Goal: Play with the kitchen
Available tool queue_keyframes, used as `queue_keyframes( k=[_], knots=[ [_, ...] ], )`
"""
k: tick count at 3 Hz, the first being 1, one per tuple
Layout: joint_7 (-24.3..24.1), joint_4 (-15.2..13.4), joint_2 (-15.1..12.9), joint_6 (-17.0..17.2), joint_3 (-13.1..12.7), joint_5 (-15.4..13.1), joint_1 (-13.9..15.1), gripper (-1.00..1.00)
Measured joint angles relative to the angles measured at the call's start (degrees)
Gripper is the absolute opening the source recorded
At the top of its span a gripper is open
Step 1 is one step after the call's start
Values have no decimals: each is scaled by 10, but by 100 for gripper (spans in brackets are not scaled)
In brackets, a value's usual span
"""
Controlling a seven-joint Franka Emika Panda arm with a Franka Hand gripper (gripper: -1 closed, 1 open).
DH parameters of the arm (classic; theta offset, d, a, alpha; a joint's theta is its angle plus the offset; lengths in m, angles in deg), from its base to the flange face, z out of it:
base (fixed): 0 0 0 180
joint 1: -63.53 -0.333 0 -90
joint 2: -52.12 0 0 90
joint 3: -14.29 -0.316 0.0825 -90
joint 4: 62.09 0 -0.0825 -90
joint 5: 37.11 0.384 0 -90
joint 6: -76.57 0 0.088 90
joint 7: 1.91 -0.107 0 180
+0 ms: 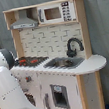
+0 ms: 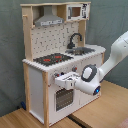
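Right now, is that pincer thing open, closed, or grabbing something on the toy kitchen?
Pincer: at the kitchen front below the hob; open or closed cannot be told.

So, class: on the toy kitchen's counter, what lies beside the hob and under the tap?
The sink lies beside the hob and under the tap on the kitchen; both exterior views show it.

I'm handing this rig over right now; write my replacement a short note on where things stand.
End effector: at the kitchen's front panel, just below the hob and above the oven door in the second exterior view; whether it is open or shut cannot be told.
Kitchen: upright, tap over the sink, hood above the hob.
Done: arm brought to the front panel.
Left: nothing visibly opened or turned yet; oven door looks closed.
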Motion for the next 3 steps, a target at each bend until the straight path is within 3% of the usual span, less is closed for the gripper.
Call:
queue_keyframes(
  k=[1, 2, 3],
  knots=[
    [0, 0, 0, 0, 0, 0, 0, -100],
    [-17, 2, 0, 0, -5, 0, -1, -100],
    [-77, 3, 0, -3, -5, 5, -1, -100]
  ],
)
